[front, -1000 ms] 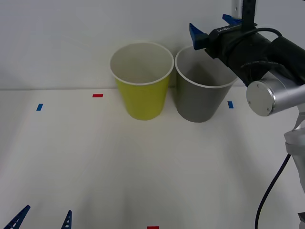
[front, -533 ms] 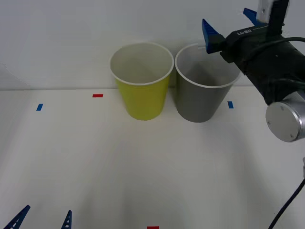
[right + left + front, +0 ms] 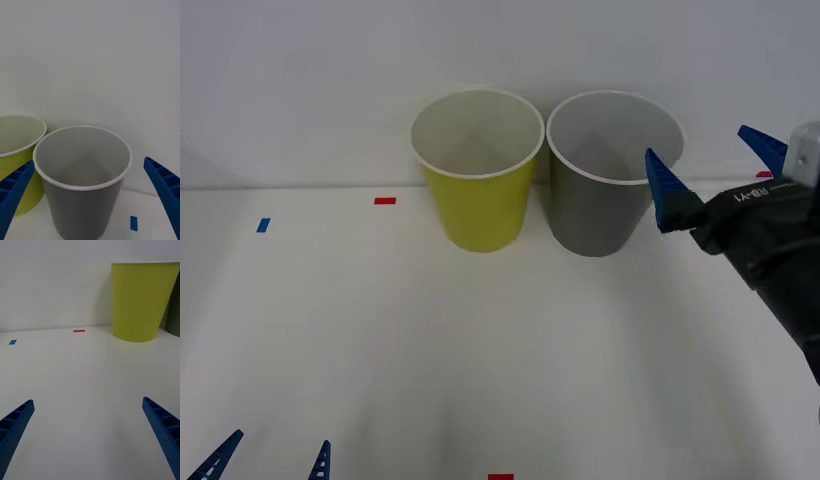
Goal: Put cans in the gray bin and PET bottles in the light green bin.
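Note:
The gray bin [image 3: 605,205] stands at the back of the table, right of the light green bin [image 3: 478,195]; both are upright with white rims and pale insides. The cans are out of view. My right gripper [image 3: 712,168] hangs open just right of the gray bin, at about rim height, with nothing between its fingers. The right wrist view looks onto the gray bin [image 3: 80,202] from a little way off, the light green bin [image 3: 20,180] beside it. My left gripper [image 3: 270,458] is parked open at the table's near left edge, facing the light green bin [image 3: 142,303].
Small tape marks lie on the white table: red [image 3: 384,200] and blue [image 3: 263,225] at the left, red [image 3: 500,477] at the front edge. A white wall stands close behind the bins.
My right gripper has drawn back from above the gray bin, moving right, down and toward the robot. Its fingers stay open. The left arm has not moved.

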Available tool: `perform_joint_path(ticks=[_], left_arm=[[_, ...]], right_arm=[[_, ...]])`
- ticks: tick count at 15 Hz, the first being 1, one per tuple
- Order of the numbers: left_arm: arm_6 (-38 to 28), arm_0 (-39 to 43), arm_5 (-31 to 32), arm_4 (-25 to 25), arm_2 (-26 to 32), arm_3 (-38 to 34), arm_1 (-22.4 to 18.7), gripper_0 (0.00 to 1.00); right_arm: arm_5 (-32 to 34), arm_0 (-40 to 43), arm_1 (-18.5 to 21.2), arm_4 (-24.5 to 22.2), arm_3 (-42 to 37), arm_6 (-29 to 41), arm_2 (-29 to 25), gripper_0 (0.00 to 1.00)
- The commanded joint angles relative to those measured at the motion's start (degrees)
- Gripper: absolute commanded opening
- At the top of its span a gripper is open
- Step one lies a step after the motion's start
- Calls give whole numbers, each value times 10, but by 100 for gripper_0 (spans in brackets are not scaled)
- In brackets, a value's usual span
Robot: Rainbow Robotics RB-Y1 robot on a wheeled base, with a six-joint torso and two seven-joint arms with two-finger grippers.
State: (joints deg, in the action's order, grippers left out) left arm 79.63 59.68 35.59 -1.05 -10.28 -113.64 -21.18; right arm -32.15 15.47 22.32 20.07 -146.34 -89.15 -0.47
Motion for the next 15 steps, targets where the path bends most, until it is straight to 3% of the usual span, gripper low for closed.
perform_joint_path(ticks=[1,9,13,15], left_arm=[[0,0,0,0,0,0,0,100],[0,0,0,0,0,0,0,100],[0,0,0,0,0,0,0,100],[0,0,0,0,0,0,0,100]], right_arm=[[29,59,4,-17,-17,1,0,100],[54,84,1,-29,-5,-7,12,100],[220,89,-33,-42,122,-24,49,100],[339,111,-36,-50,200,-33,67,100]])
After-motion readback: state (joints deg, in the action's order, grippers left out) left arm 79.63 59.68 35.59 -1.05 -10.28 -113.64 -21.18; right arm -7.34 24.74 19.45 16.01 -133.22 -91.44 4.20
